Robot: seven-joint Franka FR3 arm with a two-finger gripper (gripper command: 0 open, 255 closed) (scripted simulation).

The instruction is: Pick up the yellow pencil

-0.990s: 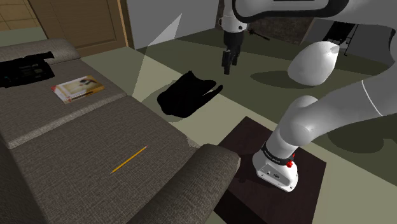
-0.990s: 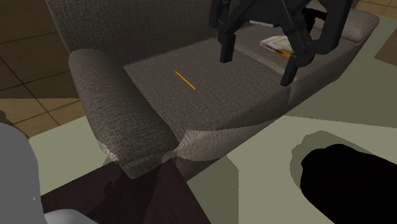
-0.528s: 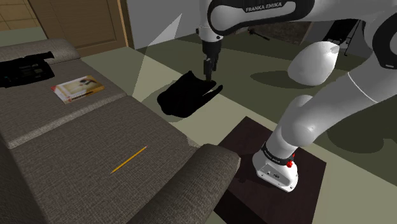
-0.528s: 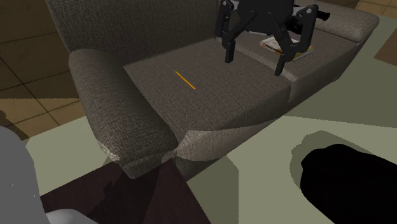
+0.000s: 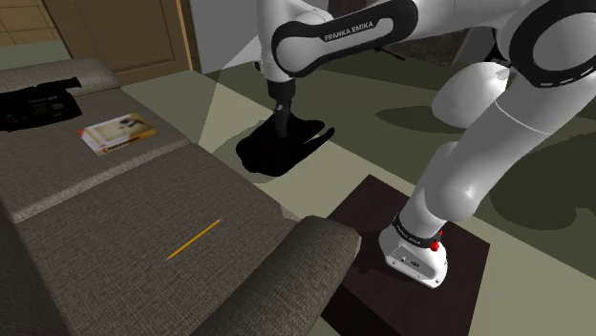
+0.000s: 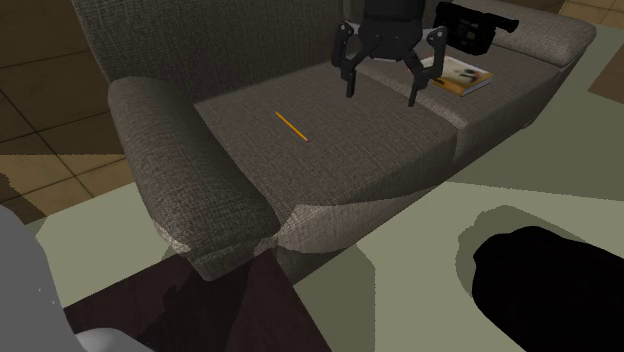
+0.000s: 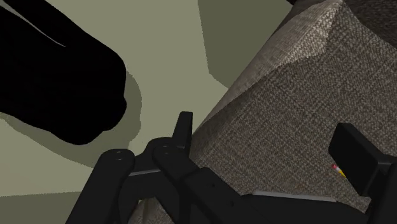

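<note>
The jaws stood wide apart, empty and touching nothing. The black gripper (image 6: 381,93) hung in the air above the sofa (image 6: 200,190), its fingers (image 7: 183,130) pointing down. In the wrist view the woven grey-brown seat cushion (image 7: 299,95) lay beneath them, its front edge and the pale green floor (image 7: 172,38) just to one side. The yellow pencil (image 6: 291,126) lay below the jaws and off to their side, toward the armrest (image 6: 180,150), well apart from both fingers. It was a thin, straight, orange-yellow stick, flat on the same cushion and set at a slant (image 5: 193,240). On the jaws' other side, a little farther along the seat, a book (image 6: 455,73) with a pale cover and a yellow band lay flat. Just past it sat a black camcorder (image 6: 472,27). Away from the seat, on the floor, spread a pure black shape (image 6: 550,290) with a soft grey shadow round it. In the shoulder view the white arm (image 5: 497,124) rose from its dark stand (image 5: 368,210), which stood beside the armrest, and arched over to the gripper.
</note>
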